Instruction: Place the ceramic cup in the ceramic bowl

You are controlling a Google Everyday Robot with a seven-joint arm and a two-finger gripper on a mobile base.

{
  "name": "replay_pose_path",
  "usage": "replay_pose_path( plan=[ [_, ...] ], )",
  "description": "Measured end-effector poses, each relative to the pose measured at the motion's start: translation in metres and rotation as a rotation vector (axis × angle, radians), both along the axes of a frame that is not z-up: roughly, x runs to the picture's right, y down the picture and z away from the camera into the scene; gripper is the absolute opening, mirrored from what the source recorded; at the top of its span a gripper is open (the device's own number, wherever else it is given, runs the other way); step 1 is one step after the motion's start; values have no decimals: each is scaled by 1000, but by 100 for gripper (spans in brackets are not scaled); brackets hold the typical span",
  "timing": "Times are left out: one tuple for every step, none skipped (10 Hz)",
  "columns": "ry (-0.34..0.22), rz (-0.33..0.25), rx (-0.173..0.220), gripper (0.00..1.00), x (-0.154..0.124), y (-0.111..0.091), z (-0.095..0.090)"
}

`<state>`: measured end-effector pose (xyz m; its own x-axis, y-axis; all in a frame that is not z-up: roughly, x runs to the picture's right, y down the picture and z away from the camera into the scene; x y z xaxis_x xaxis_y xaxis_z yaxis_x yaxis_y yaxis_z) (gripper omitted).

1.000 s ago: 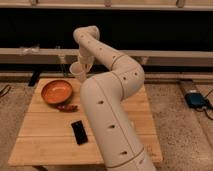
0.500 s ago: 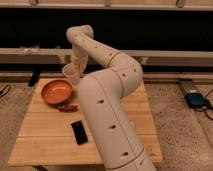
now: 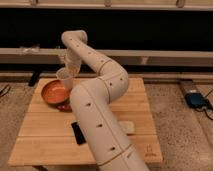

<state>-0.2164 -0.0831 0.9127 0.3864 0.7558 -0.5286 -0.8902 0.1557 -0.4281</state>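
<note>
The wooden bench [image 3: 45, 135] carries everything, and the big white arm [image 3: 100, 110] sweeps up from the lower right and bends over to its far left corner. There sits the orange-red bowl [image 3: 51, 92], wide and shallow, with a small dark red item [image 3: 64, 106] at its near edge and a flat black object [image 3: 78, 133] farther forward. The white cup [image 3: 64, 78] hangs tilted in the air, just above the bowl's right rim. The hand [image 3: 70, 69] sits right above the cup and appears to be grasping it.

To do this well, I would carry the cup a little further left until it is over the bowl's middle, level it, lower it gently and let go only once it rests.
</note>
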Motion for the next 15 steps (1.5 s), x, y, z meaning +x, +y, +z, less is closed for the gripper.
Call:
replay_pose_path(
  plan=[
    [-13,-13,-12,0,-8,7,-3],
    [-32,-22,-15,0,-14,13,-10],
    [-44,-33,-20,1,-18,17,-12],
    [-57,-44,-23,5,-23,20,-13],
    [-70,-59,-28,14,-29,24,-14],
    [-73,-72,-40,27,-29,31,-11],
    [-73,-77,-49,36,-28,35,-6],
    [-73,-83,-58,47,-29,40,0],
    [-75,-90,-65,56,-30,44,5],
    [-76,-98,-72,67,-32,46,7],
    [-76,-103,-77,74,-32,47,10],
    [-81,-109,-82,80,-33,49,11],
    [-85,-114,-86,80,-34,50,11],
    [-89,-118,-88,80,-35,51,11],
    [-95,-123,-92,80,-34,52,8]
  ],
)
